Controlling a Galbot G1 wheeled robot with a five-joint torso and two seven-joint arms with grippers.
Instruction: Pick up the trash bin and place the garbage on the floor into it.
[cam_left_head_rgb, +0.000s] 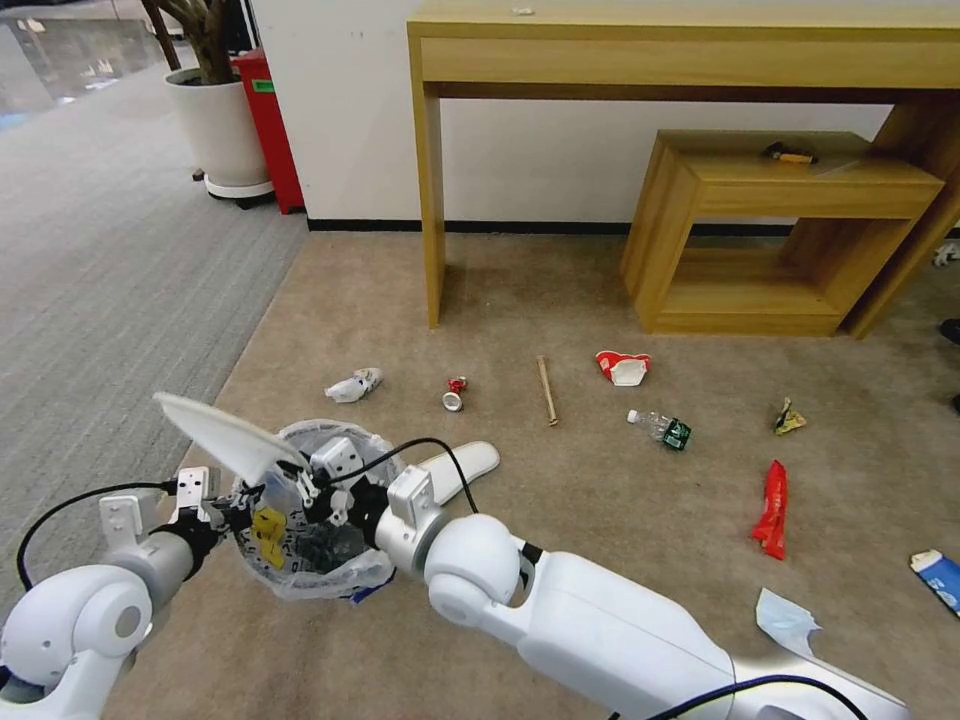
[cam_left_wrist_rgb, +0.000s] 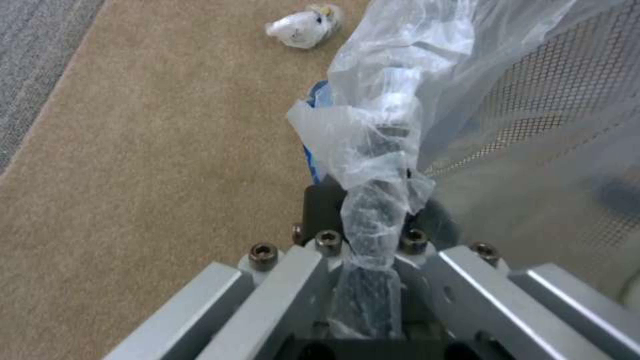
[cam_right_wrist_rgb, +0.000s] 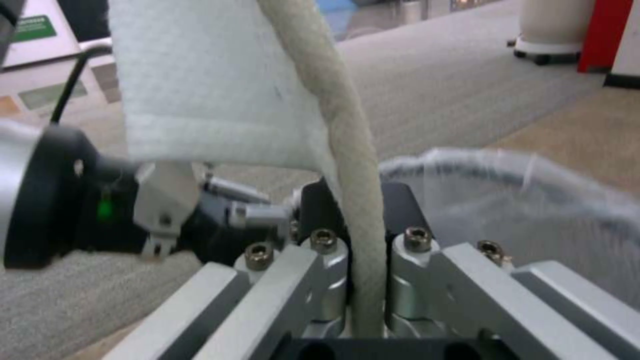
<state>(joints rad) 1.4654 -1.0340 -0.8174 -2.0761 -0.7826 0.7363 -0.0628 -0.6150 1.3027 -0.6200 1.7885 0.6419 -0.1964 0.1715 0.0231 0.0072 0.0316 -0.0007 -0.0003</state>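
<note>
Trash bin hangs off the floor, left gripper clamped on its rim and bag. Right gripper pinches a slipper sole over the bin's left rim. Risk: the sole is long and tilted, so it may tip out on release. The second sole lies just beyond the bin. Right wrist view confirms the edge-on pinch; head view also shows the sole held.

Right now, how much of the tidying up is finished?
Just started. The left tool holds the trash bin by its rim. The right tool holds one slipper sole over it. Left on the floor: the other sole, can, stick, cup, bottle, wrappers.
</note>
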